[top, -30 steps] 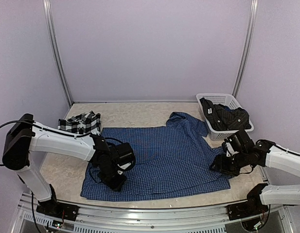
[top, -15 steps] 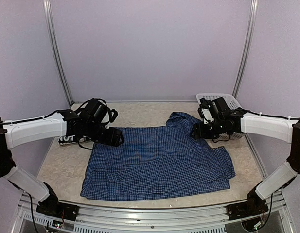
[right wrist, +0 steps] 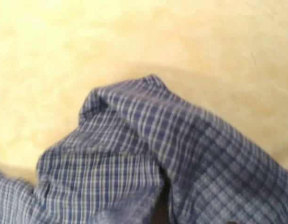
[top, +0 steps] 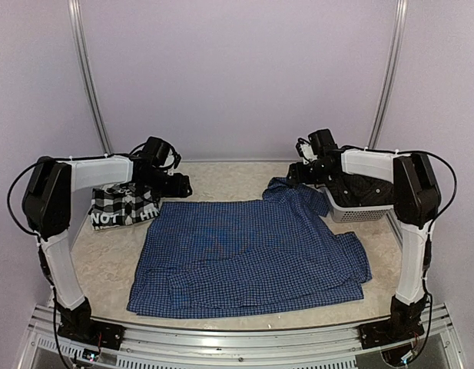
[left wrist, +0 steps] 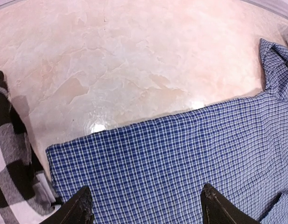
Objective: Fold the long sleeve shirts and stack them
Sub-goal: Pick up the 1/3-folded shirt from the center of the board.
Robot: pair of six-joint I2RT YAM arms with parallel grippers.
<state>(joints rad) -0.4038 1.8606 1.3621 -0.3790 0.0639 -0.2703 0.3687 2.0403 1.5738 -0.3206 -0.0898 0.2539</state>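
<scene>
Blue check shirt (top: 252, 254) lies spread flat, its far left corner right under the left gripper (left wrist: 144, 187), whose fingers are wide apart with nothing held. Right gripper (top: 296, 175) sits over the shirt's bunched far right corner, jaw state can't tell. Black-and-white plaid shirt (top: 123, 206) is crumpled just left of the left gripper.

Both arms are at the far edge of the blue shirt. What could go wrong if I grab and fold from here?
1. The plaid shirt lies right beside the blue shirt's far left corner, so the open left gripper might pinch both.
2. The far right corner is bunched up by the right gripper; it may catch several layers and fold crooked.
3. The basket sits close beside that arm and could get bumped.
</scene>
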